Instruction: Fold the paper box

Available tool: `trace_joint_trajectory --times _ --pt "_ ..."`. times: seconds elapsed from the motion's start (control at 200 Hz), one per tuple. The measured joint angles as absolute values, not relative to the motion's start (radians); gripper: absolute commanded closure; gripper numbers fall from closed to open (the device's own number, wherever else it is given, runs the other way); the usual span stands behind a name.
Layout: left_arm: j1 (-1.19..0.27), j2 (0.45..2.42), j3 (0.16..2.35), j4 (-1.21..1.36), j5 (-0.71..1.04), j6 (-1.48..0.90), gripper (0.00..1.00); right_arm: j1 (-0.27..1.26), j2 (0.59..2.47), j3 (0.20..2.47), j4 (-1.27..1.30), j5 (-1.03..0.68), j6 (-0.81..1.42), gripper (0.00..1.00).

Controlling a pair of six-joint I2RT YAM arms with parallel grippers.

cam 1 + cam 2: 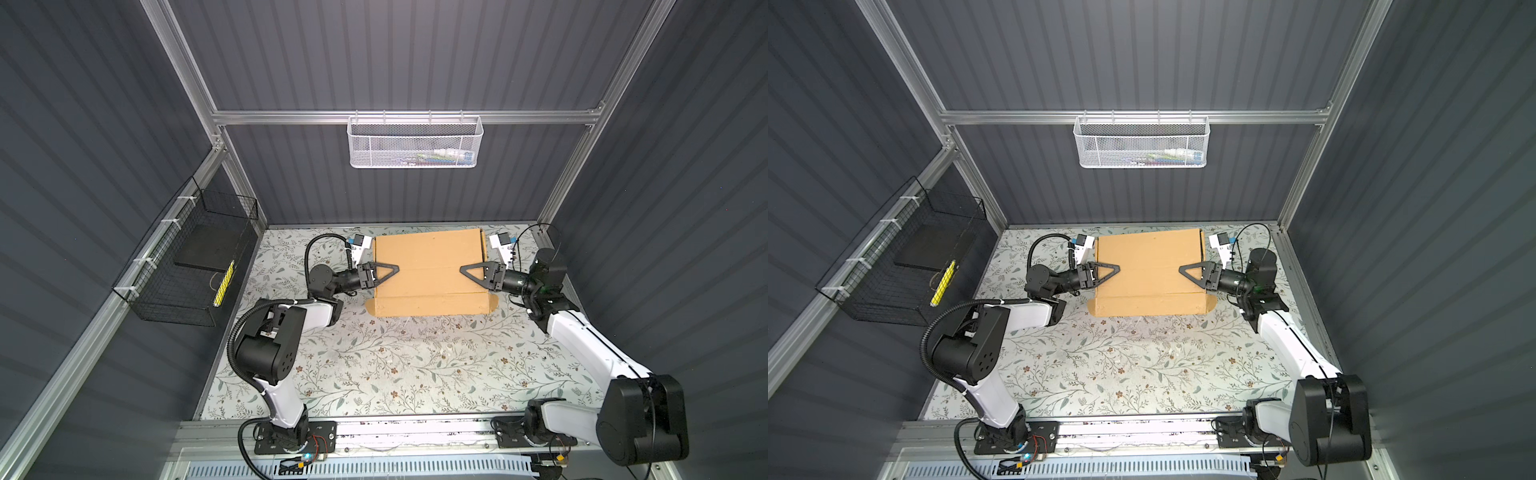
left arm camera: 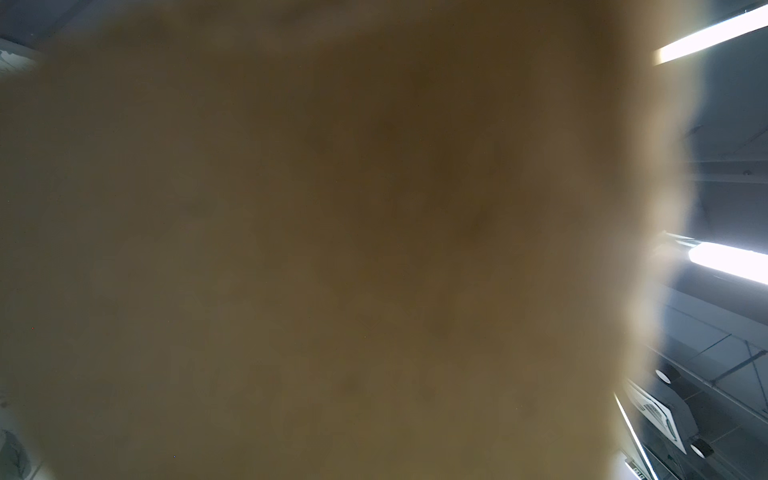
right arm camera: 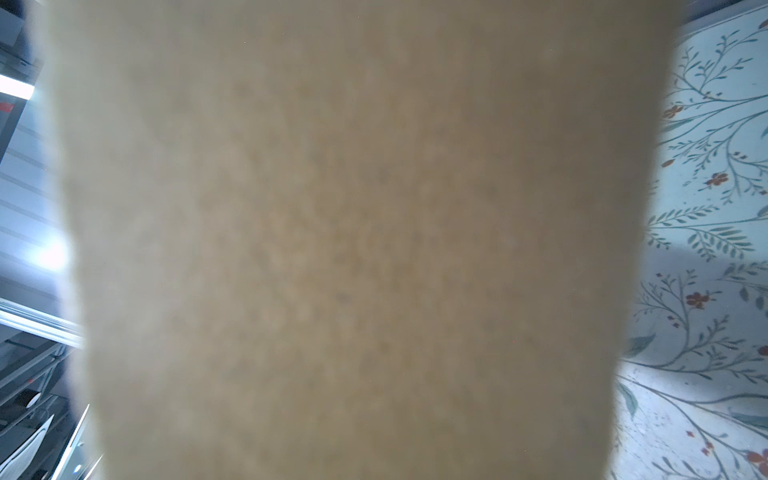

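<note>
Box [image 1: 430, 270], brown cardboard, at the far end of the table [image 1: 395, 365], flanked by two claws.

Far edge close to the back wall, little room behind; narrow strips of table at either side, taken up by the arms; wide bare floral table toward the near edge. Left claw [image 1: 386, 272] and right claw [image 1: 471, 272] reaching in from opposite sides, each with one triangular finger lying over the top panel, its mate hidden: whether gripping or gaping cannot be told for either. White basket [image 1: 415, 141] on the back rail: small items, indistinct. Black basket [image 1: 187, 266] on the left wall: dark flat slab [image 1: 208, 249], yellow stick [image 1: 224, 282]. Box squared to the table, slightly wider left to right, top panel flat, front wall facing the near edge, small tabs jutting at both near corners. Both wrist views filled with blurred cardboard.
</note>
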State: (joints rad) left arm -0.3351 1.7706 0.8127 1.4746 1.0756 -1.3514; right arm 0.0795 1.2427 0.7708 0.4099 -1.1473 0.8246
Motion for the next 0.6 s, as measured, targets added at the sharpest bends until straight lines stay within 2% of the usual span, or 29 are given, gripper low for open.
trace_joint_trajectory --times 0.345,0.6 --pt "-0.335 1.771 0.817 1.475 1.079 -1.379 0.51 0.079 1.243 0.771 0.41 -1.149 0.802 0.49" --pt "-0.337 1.771 0.818 1.475 1.082 -1.387 0.54 0.078 1.238 0.771 0.396 -1.149 0.788 0.46"
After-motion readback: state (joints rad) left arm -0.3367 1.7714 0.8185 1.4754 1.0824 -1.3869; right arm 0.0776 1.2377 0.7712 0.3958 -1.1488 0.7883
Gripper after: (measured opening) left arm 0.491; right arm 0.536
